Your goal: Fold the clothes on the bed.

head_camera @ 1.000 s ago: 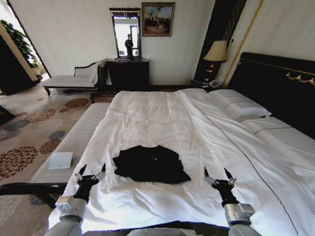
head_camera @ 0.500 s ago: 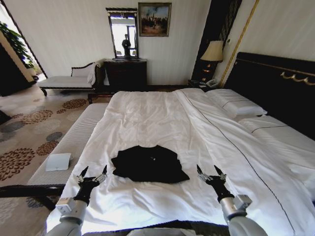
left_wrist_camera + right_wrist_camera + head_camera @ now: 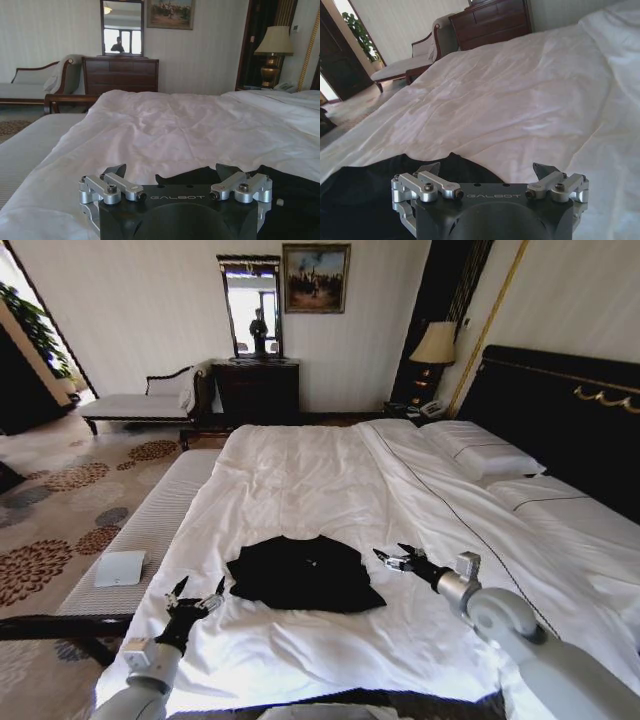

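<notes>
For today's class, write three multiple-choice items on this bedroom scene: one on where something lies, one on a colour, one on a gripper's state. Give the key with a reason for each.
1. Where does the T-shirt lie?
A. On the white duvet near the foot of the bed
B. On the pillows
C. On the chaise

2. What colour is the T-shirt?
A. White
B. Black
C. Red

3. How is the right gripper?
A. Shut on the T-shirt
B. Open, beside the T-shirt's right edge
C. Resting on the lamp

Key: 1 A, the T-shirt sits on the white duvet of the bed, far from the pillows and the chaise. 2 B, its fabric is black against the white. 3 B, the right gripper has its fingers spread and holds nothing; the left gripper hangs open at the T-shirt's other side.
</notes>
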Robot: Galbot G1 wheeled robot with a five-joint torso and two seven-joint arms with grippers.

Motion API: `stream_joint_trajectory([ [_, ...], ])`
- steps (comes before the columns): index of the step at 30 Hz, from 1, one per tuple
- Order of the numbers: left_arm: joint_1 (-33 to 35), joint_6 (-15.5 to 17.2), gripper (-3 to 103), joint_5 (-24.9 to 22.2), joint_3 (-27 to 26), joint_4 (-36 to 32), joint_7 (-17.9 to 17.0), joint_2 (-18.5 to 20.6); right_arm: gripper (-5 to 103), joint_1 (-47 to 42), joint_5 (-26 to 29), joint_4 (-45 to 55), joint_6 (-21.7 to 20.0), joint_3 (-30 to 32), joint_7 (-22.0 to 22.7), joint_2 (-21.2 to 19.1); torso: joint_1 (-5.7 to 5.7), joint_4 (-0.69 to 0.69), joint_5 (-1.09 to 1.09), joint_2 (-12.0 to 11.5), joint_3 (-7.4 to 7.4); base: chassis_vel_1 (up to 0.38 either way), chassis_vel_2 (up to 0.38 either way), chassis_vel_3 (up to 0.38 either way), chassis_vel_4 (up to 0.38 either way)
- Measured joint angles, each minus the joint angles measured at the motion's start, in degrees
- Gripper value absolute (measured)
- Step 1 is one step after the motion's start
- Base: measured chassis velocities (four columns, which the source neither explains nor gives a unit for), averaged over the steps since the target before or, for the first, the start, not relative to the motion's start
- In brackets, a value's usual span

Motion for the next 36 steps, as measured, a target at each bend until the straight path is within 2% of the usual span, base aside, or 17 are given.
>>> stream_joint_trajectory([
  [1,0.0,0.0,100,0.0,0.0,0.0,0.0,0.0,100,0.0,0.0,0.0,0.0,0.0,0.0,0.0,0.00,0.00,0.00,0.0,0.00,-0.030,-0.007,-0.022,-0.057],
  [5,1.7,-0.5,100,-2.6,0.0,-0.7,0.4,2.4,100,13.5,7.6,-8.9,-3.0,-10.5,-3.9,2.0,-0.01,0.12,0.01,0.0,0.00,0.000,0.000,0.000,0.000],
  [6,1.8,-0.5,100,-3.8,0.0,-0.9,0.3,3.0,100,16.7,8.0,-11.3,-3.6,-13.6,-4.8,3.1,-0.01,0.08,0.01,0.0,0.00,0.000,0.000,0.000,0.000],
  [8,1.8,-0.5,100,-4.3,-0.1,-0.9,0.1,3.2,100,18.2,8.1,-12.6,-3.8,-15.0,-5.1,3.7,0.00,0.08,0.02,0.0,0.00,0.000,0.000,0.000,0.000],
  [10,1.7,-0.3,100,-5.1,-0.4,-0.7,-0.4,3.4,100,24.0,8.2,-17.7,-4.2,-20.4,-5.8,6.1,0.00,0.06,0.00,0.0,0.00,0.000,0.000,0.000,0.000],
  [14,2.1,-0.3,100,-5.2,-1.0,-0.3,-0.4,3.2,100,29.8,7.7,-23.8,-4.2,-25.2,-6.7,8.0,0.00,0.07,0.01,0.0,0.00,0.000,0.000,0.000,0.000],
  [17,2.3,-0.4,100,-5.2,-1.4,-0.2,-0.4,3.1,100,33.3,7.5,-27.1,-4.2,-27.9,-7.7,8.7,0.00,0.06,0.00,0.0,0.00,0.000,0.000,0.000,0.000],
  [21,3.8,-0.6,100,-5.8,-2.9,-1.5,-0.5,3.5,100,38.9,6.3,-32.9,-4.0,-34.9,-10.3,9.2,0.00,0.07,0.01,0.0,0.00,0.000,0.000,0.000,0.000],
  [24,4.3,-0.6,100,-6.0,-3.3,-2.0,-0.5,3.7,100,39.9,5.6,-34.4,-4.0,-36.8,-11.7,9.1,0.00,0.07,0.01,0.0,0.00,0.000,0.000,0.000,0.000],
  [27,4.4,-0.6,100,-6.1,-4.2,-2.9,-0.5,3.5,100,41.6,2.4,-38.5,-3.1,-39.7,-14.6,9.6,-0.01,0.05,0.00,0.0,-0.01,0.000,0.000,0.000,0.000],
  [36,5.1,-0.6,100,-6.3,-4.6,-4.2,-0.7,3.0,100,43.9,-1.3,-47.6,-1.6,-40.8,-17.8,12.7,-0.01,0.05,0.00,0.0,-0.01,0.000,0.000,0.000,0.000],
])
